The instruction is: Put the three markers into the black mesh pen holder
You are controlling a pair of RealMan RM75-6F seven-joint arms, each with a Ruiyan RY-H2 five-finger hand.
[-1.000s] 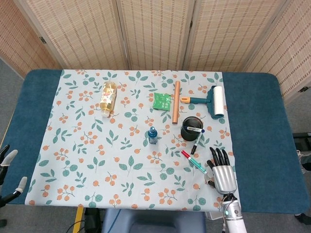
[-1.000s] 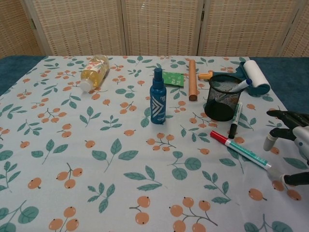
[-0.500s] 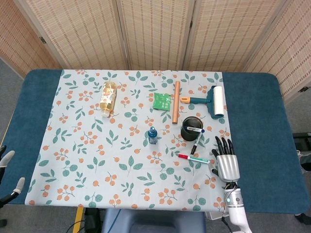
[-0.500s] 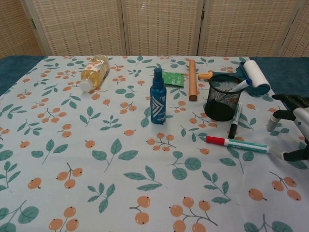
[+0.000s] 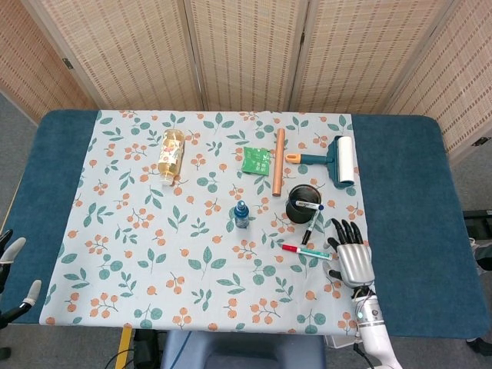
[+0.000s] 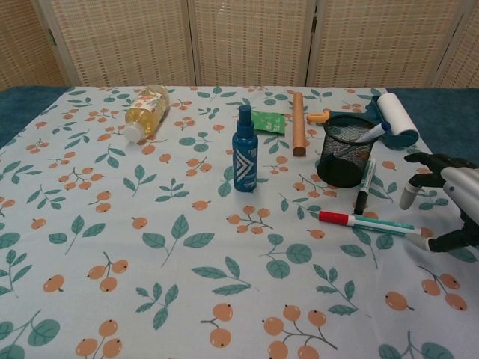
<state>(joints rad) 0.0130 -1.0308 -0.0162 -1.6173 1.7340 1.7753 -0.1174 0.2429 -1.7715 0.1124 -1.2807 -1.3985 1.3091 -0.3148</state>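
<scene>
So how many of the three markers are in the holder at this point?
One: a blue-capped marker stands in the black mesh pen holder. The black-capped marker and the red-capped marker lie on the cloth. The right hand is open beside the red-capped one, holding nothing. Two remain.

The table (image 5: 400, 200) is covered in dark blue, with a leaf-and-berry cloth (image 5: 138, 254) spread across its middle. On the cloth: a bottle of yellow liquid (image 5: 171, 155) lying on its side at far left, a blue spray bottle (image 5: 241, 214) upright in the middle, a green packet (image 5: 256, 160) beside a wooden rod (image 5: 277, 162), a lint roller (image 5: 337, 160) far right. The black mesh pen holder (image 5: 300, 204) stands upright; just beside it lie a black-capped marker (image 5: 311, 225) and a red-capped marker (image 5: 305, 250).
</scene>
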